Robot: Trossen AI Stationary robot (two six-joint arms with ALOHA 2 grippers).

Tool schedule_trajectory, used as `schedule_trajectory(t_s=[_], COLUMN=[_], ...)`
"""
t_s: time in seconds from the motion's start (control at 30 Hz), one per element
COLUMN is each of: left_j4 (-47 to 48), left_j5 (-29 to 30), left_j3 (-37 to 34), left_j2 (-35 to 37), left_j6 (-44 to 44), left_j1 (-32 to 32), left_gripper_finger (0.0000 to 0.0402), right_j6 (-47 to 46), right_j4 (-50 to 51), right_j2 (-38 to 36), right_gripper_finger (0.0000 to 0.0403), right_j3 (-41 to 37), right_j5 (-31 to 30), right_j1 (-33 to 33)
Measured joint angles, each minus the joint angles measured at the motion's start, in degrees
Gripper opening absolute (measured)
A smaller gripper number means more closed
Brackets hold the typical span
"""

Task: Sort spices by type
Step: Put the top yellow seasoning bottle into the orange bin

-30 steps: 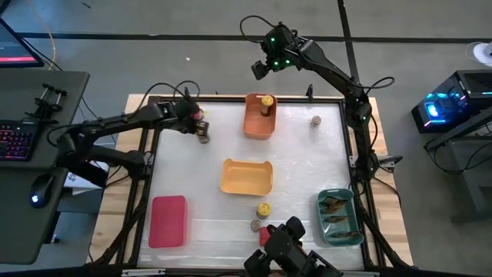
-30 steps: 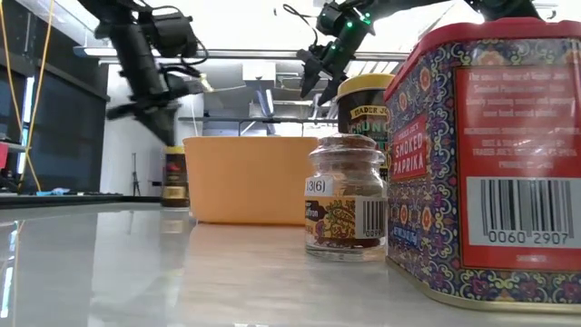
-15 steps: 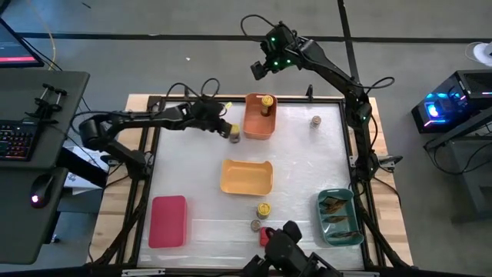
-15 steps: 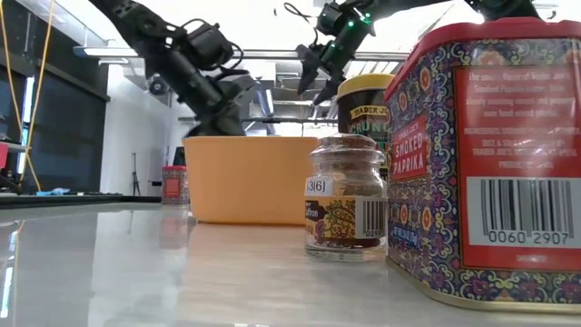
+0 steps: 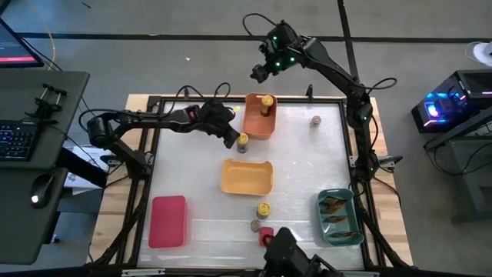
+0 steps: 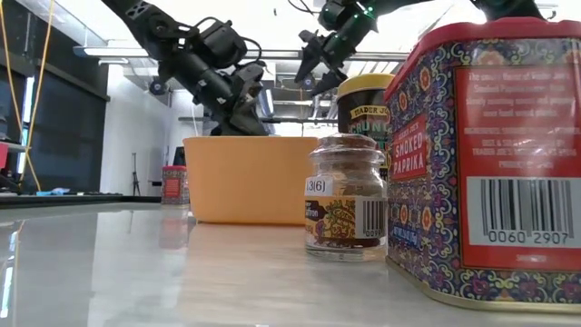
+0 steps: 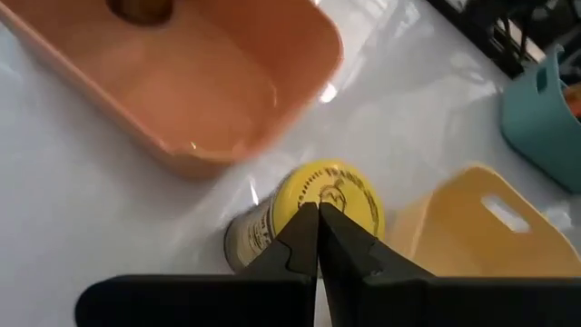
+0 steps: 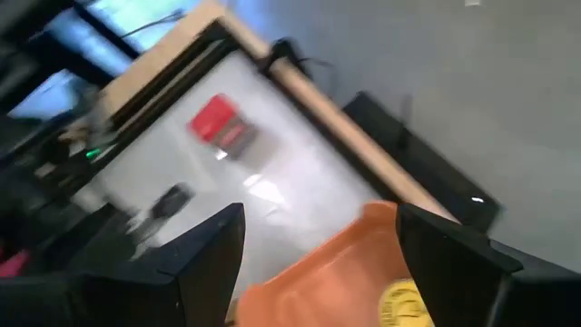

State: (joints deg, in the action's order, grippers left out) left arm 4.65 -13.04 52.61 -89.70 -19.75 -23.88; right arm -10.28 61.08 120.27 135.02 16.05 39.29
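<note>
Spices lie scattered over the white table [image 5: 184,161]; largest in the low view is a red tin [image 6: 490,154] labelled "SMOKED PAPRIKA", barcode digits "0060 2907", beside a small glass jar [image 6: 343,198] marked "3(6)" and a dark jar [image 6: 365,98] reading "TRADER JO". One yellow-lidded jar [image 5: 266,102] stands inside the orange bin [image 5: 259,125]; another yellow-lidded jar [image 7: 313,207] lies just beside that bin, under the closed left gripper [image 7: 317,229]. Right gripper [image 5: 260,71], jaws wide apart and empty, hovers beyond the table's far edge.
</note>
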Motion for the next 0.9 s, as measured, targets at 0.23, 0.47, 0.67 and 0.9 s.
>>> schedule_trajectory(t_s=[0.23, 0.47, 0.67, 0.9], left_j4=[-5.0, 5.4, 12.7, 16.9], left_j5=[1.5, 1.7, 6.7, 2.4], left_j3=[2.2, 8.7, 9.9, 9.8], left_j2=[-3.9, -1.3, 11.8, 22.2], left_j6=[1.4, 9.8, 17.2, 16.4], left_j1=[-0.4, -2.5, -9.8, -19.1], left_gripper_finger=[0.0000, 0.0000, 0.0000, 0.0000], right_j6=[5.2, 7.8, 15.1, 27.5], right_j4=[3.8, 4.4, 4.3, 1.1], right_j2=[0.0, 0.0, 0.0, 0.1], right_gripper_finger=[0.0281, 0.0281, 0.0281, 0.0281], right_j3=[0.0, 0.0, 0.0, -3.0], right_j5=[8.8, 20.1, 23.1, 10.1], right_j1=[-0.5, -0.8, -5.5, -14.6])
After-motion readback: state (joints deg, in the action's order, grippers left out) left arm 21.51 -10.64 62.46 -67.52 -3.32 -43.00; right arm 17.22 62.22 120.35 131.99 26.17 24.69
